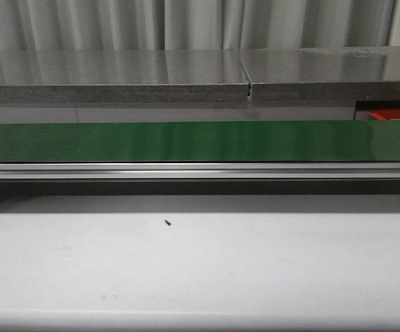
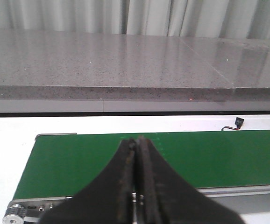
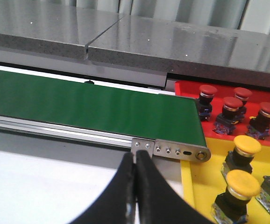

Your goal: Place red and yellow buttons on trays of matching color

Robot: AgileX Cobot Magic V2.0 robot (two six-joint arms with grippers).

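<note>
The green conveyor belt (image 1: pixel 200 140) runs across the front view with nothing on it. In the right wrist view, several red buttons (image 3: pixel 230 109) stand in the red tray (image 3: pixel 183 87) and several yellow buttons (image 3: pixel 247 146) stand in the yellow tray (image 3: pixel 205 182), both trays beyond the belt's end (image 3: pixel 181 151). My right gripper (image 3: pixel 135 157) is shut and empty, near the belt's end rail. My left gripper (image 2: pixel 136 142) is shut and empty in front of the green belt (image 2: pixel 79 158). A corner of the red tray (image 1: pixel 397 114) shows in the front view. Neither gripper shows in the front view.
A grey stone ledge (image 1: pixel 117 72) runs behind the belt. The white table (image 1: pixel 200 263) lies in front of the belt, with a small dark speck (image 1: pixel 167 223) on it. A small black connector with wire (image 2: pixel 238 122) lies behind the belt.
</note>
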